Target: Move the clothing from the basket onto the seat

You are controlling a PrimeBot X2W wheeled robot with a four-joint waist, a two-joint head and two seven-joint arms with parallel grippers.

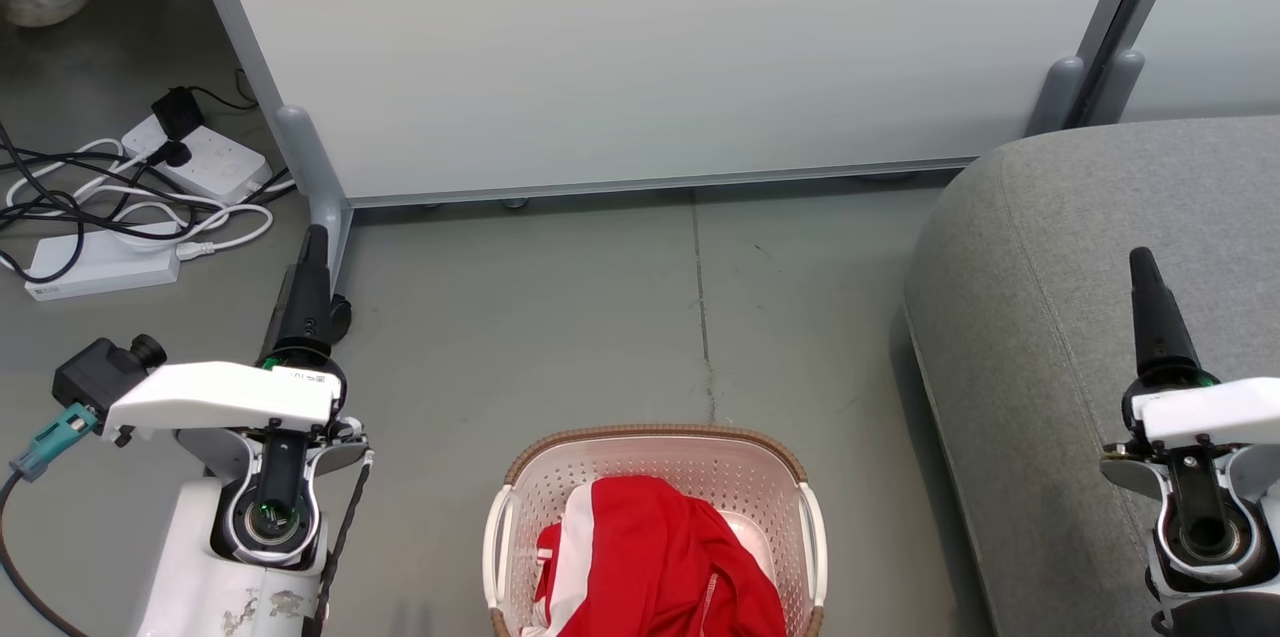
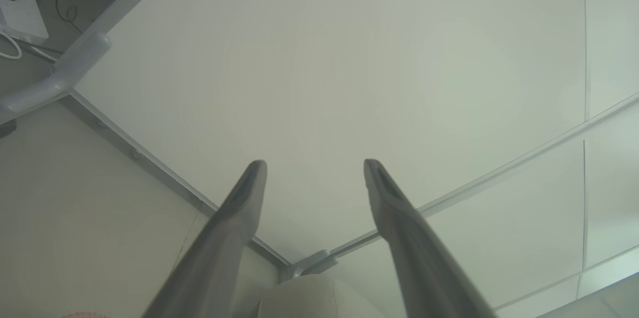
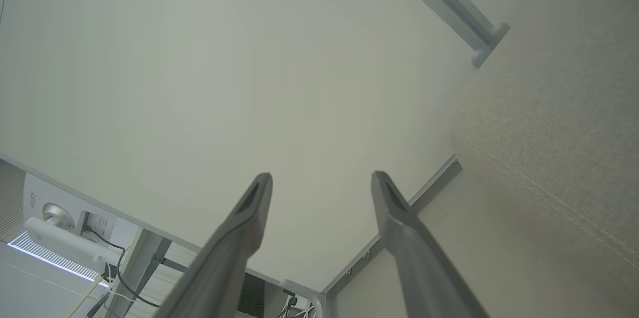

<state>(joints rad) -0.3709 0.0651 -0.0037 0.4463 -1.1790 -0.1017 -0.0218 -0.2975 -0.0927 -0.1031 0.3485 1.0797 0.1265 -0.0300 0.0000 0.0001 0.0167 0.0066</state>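
Partition panel [image 1: 640,47], pale, spans 12 o'clock of the head view. Seat [image 1: 1050,317], grey, at 3 to 5 o'clock. Basket [image 1: 655,435] on the floor at 6 o'clock. Clothing [image 1: 660,557], red, heaped inside it; its white stripe runs roughly 12 to 6, lower end cut off. My left gripper [image 1: 312,247] at 8 o'clock and my right gripper [image 1: 1142,262] at 4 o'clock, over the seat: fingers spread, gripping nothing. The clothing lies well apart, toward 4 o'clock of my left fingers, 8 o'clock of my right.
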